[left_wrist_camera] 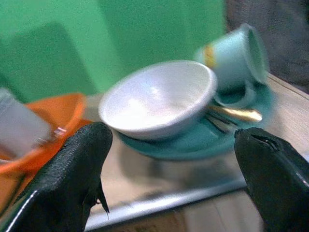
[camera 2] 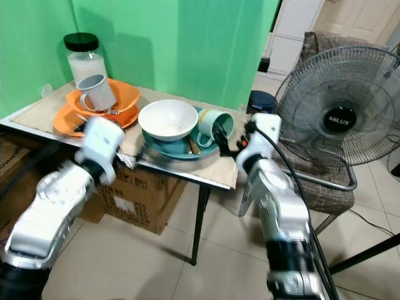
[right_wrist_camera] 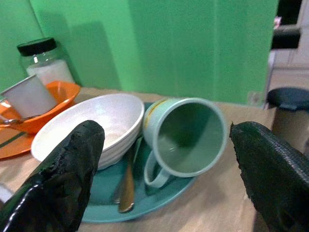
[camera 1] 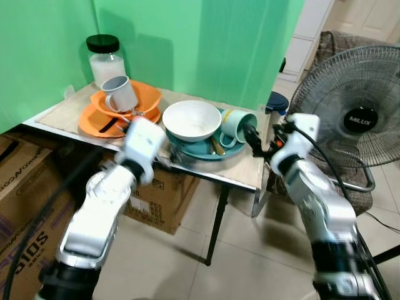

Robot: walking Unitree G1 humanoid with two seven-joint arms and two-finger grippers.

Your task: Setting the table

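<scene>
Both pincers are held wide open and empty before the stacked dishes on the worktop [camera 1: 247, 176].

The green mug [right_wrist_camera: 186, 137], lying tipped on the teal plate [right_wrist_camera: 147, 203], is framed between the spread fingers of the right pincer [camera 1: 254, 141], just ahead of it; the white bowl [left_wrist_camera: 157, 99] sits ahead of the left pincer [left_wrist_camera: 174, 169], with a spoon [right_wrist_camera: 128, 186] beside it on the plate. The mug would best be approached squarely and closed on across its body, the spoon and bowl being left undisturbed. An orange set with a grey cup [camera 1: 119, 94] lies beyond the left pincer.
</scene>
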